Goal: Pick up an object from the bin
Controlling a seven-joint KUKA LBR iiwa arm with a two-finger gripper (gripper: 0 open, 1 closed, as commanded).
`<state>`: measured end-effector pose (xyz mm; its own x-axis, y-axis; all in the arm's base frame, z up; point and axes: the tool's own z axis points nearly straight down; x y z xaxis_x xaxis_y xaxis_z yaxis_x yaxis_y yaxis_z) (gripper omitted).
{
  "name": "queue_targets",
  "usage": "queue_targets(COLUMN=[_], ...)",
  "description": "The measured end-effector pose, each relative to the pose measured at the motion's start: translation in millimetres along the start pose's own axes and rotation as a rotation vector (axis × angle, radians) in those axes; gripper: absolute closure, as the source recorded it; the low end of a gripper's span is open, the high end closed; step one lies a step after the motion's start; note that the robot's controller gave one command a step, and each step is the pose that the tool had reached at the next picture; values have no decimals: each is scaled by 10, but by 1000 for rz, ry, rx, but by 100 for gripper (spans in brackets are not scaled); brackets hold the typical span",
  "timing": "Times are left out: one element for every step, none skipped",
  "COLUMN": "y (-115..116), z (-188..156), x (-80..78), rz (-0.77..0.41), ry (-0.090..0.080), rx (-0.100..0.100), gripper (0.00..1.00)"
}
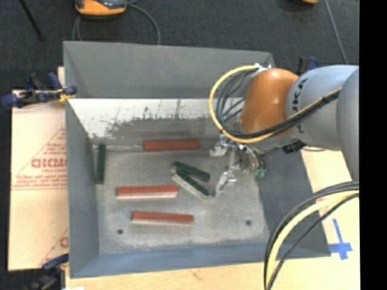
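My gripper point(224, 180) reaches down into the right middle of the bin, its tips just right of a dark green clip-like thing point(191, 173) that lies on a pale flat bar point(190, 185). The tips stand beside these two, and I see nothing between them. A red-brown bar point(171, 144) lies near the back wall, up and left of the gripper.
Two more red-brown bars point(147, 191) point(162, 218) lie toward the front left of the bin floor. A dark green stick point(100, 163) rests along the left wall. The arm with its orange cover and cables hangs over the bin's right back part.
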<state>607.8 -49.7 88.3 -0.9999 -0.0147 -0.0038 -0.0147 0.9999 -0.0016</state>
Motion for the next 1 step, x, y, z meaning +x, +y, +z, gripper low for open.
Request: queue_targets(y=[10], z=[2], x=[0], rz=[8], ry=[0], rx=[0], gripper=[0])
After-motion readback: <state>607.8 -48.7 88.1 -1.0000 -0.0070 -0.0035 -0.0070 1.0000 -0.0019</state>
